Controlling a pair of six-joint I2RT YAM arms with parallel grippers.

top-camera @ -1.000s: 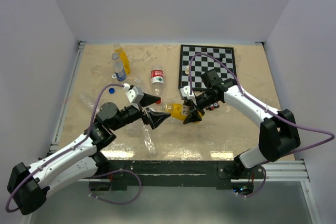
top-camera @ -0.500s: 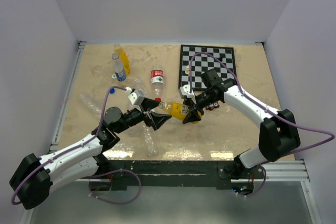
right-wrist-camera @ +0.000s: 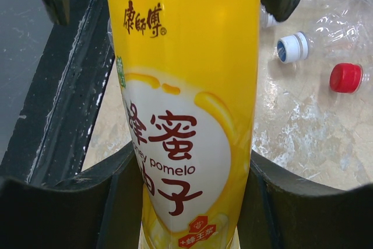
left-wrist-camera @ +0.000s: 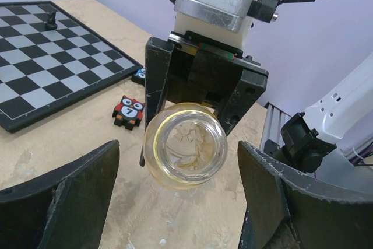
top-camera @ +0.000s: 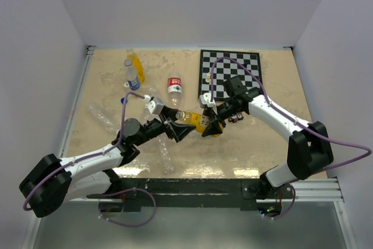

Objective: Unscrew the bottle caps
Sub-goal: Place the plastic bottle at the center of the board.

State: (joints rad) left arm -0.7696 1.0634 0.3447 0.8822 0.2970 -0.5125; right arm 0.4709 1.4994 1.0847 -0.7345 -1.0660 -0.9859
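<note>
From above, the right gripper (top-camera: 208, 118) is clamped on the body of the orange-yellow bottle (top-camera: 194, 121). The bottle is held on its side with its neck pointing at the left gripper (top-camera: 178, 123), whose fingers stand apart, one on either side of the neck end. A blue cap (top-camera: 123, 101) lies on the table well behind the left gripper.

In the left wrist view, the left fingers (left-wrist-camera: 64, 196) are spread wide and touch nothing. Between and beyond them the bottle's round, translucent yellow end faces the lens; whether it carries a cap I cannot tell. The right gripper's black fingers press on the bottle from both sides just behind that end. Beyond the left-hand finger lie an owl tile (left-wrist-camera: 129, 112) and the chessboard (left-wrist-camera: 52, 68).

In the right wrist view, the right fingers (right-wrist-camera: 303, 208) touch both flanks of the bottle, whose yellow label reads "pomelo". Beyond the right-hand fingertip, a white-and-blue cap (right-wrist-camera: 292, 46) and a red cap (right-wrist-camera: 345, 77) lie near each other on the table.
</note>
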